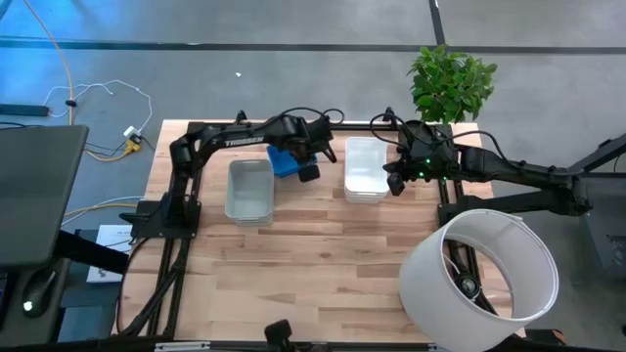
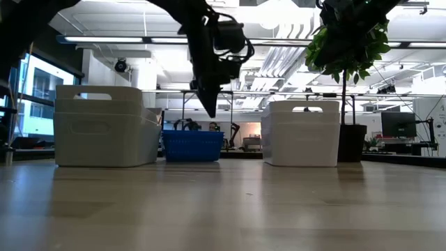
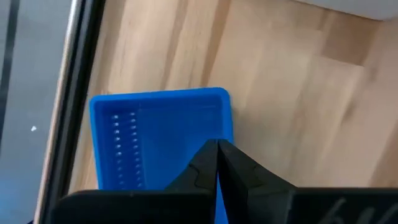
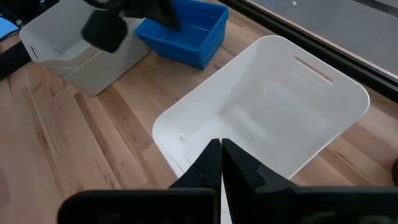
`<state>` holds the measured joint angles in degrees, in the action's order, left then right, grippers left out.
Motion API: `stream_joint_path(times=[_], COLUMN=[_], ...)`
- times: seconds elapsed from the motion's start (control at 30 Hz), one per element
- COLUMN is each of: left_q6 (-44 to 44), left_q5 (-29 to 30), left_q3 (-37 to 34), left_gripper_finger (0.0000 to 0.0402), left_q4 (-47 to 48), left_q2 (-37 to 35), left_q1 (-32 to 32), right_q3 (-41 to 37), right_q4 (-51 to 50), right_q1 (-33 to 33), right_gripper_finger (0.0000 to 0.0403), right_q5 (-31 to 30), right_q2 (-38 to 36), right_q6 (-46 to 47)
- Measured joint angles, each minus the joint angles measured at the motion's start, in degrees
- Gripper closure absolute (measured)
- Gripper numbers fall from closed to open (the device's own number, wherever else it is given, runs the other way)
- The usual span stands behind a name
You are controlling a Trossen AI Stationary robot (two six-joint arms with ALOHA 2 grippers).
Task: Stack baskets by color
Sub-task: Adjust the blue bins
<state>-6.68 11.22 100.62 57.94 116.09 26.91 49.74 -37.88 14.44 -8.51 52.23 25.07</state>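
Note:
A blue perforated basket (image 1: pixel 282 161) stands on its bottom at the table's far middle. The grey translucent baskets (image 1: pixel 249 189) sit nested to its left and the white baskets (image 1: pixel 364 169) nested to its right. My left gripper (image 3: pixel 217 149) is shut and points steeply down over the blue basket (image 3: pixel 155 134). In the low view its tip (image 2: pixel 211 110) hangs clear above the basket's rim (image 2: pixel 191 134). My right gripper (image 4: pixel 221 149) is shut and hovers over the right side of the white basket (image 4: pixel 267 106).
A potted plant (image 1: pixel 450 80) stands at the table's far right corner. A large white cylinder (image 1: pixel 481 266) lies at the near right. The wooden tabletop (image 1: pixel 313 274) is bare in front of the baskets. Cables lie on the floor to the left.

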Motion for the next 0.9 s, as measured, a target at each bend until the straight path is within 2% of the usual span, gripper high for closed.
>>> stream_joint_path(times=[0.3,0.9], left_q6=[-0.5,-0.1], left_q5=[-1.6,-3.7], left_q3=[0.0,0.0], left_gripper_finger=[0.0401,0.0401], left_q4=[-0.3,-2.5], left_q2=[3.5,6.2], left_q1=[2.7,0.9], right_q3=[0.0,0.0], right_q4=[0.8,1.8], right_q1=[0.0,0.0], right_gripper_finger=[0.0403,0.0403], right_q5=[0.0,-0.2], right_q2=[0.0,0.0], right_q6=[0.5,0.4])
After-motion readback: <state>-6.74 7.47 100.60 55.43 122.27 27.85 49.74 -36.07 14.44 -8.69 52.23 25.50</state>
